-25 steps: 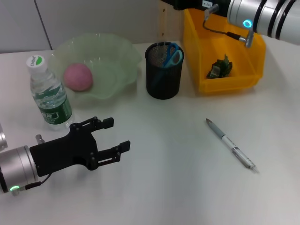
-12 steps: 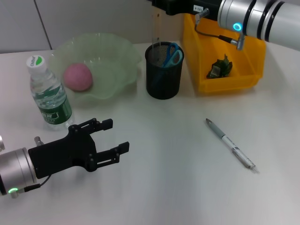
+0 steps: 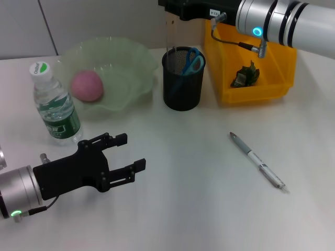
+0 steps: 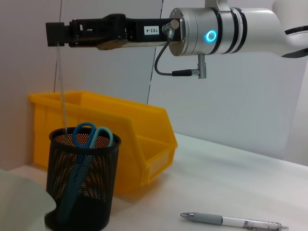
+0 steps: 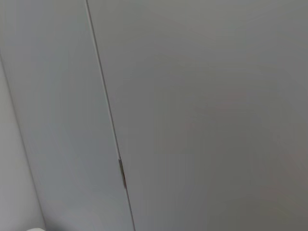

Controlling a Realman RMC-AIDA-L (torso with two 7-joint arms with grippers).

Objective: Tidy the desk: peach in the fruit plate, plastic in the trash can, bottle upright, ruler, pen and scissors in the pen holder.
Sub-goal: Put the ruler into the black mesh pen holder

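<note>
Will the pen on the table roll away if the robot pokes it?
Probably a little. The pen is a slim round barrel lying flat on the smooth table, so a sideways push could roll it. It looks stiff and light, so it should lift easily. Its thinness may make it tricky to pinch, and no gripper is near it now.

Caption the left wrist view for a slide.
Right gripper lowers clear ruler into mesh pen holder holding scissors.

The white desk (image 3: 199, 198) carries a water bottle (image 3: 54, 104), a green fruit plate (image 3: 125, 78) and a black mesh pen holder (image 3: 182, 83). A yellow bin (image 3: 261, 89) stands at the back. A pen (image 3: 257, 160) lies apart.
</note>
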